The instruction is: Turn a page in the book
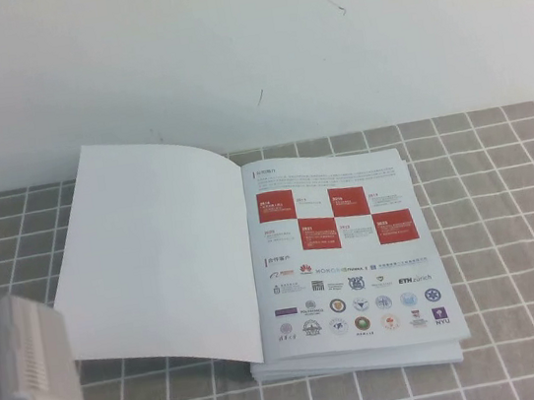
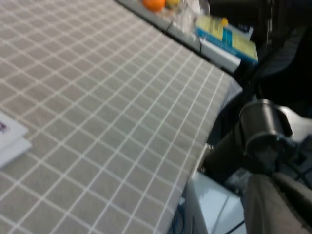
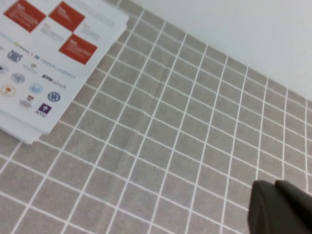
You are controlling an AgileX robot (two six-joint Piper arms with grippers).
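The thick glossy white softcover book (image 1: 346,268) lies open in the middle of the grey checked counter (image 1: 509,226), its thin white page (image 1: 157,265) turned over to the left, the red-squared page up. The left hand's grey arm sits at the near-left corner, the right hand (image 3: 280,209) hangs right of the book; both are closed

Open checked cloth (image 1: 509,226) right of the book (image 1: 345,259); left arm (image 1: 30,392) crowds its near-left.
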